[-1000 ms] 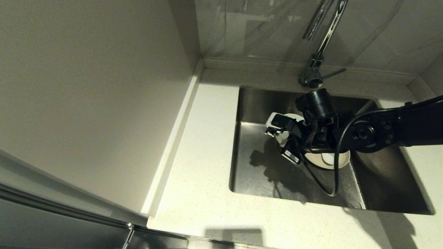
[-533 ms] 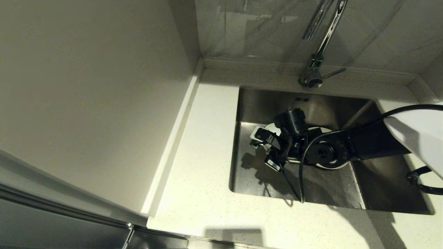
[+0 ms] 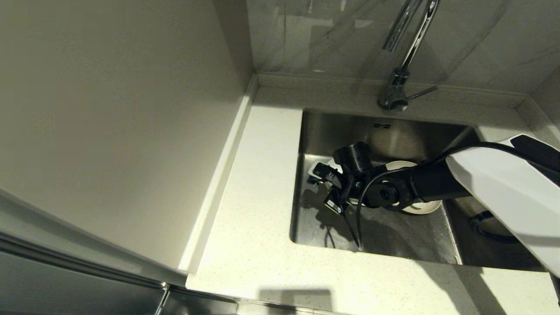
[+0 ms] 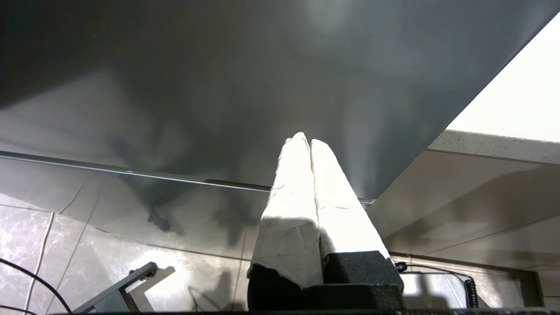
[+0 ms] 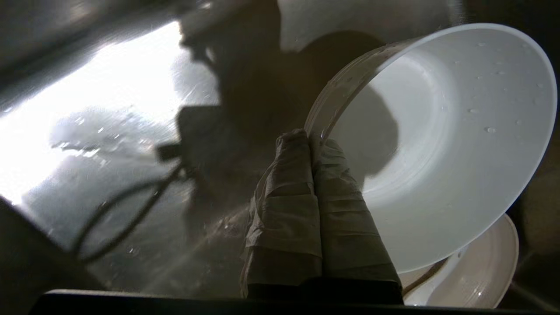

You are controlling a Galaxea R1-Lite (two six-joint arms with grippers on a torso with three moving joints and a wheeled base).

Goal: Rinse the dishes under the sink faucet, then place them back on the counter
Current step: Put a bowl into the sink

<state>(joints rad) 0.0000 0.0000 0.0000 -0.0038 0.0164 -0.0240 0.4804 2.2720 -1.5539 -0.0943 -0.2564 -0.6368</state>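
My right gripper is shut on the rim of a white bowl. The bowl is tilted on its side and has water drops inside. In the head view the right gripper hangs low in the left part of the steel sink, and the wrist hides most of the bowl. A cream-white plate lies on the sink floor behind the arm, and the plate also shows under the bowl. The chrome faucet stands at the back. No water stream shows. My left gripper is parked below the counter, shut and empty.
The off-white counter runs along the sink's left and front. A wall panel rises on the left. The sink's left wall is close to the gripper. A black cable hangs from the wrist.
My right arm has moved left and lower into the sink, carrying the bowl toward the sink's left wall. The grip has stayed shut.
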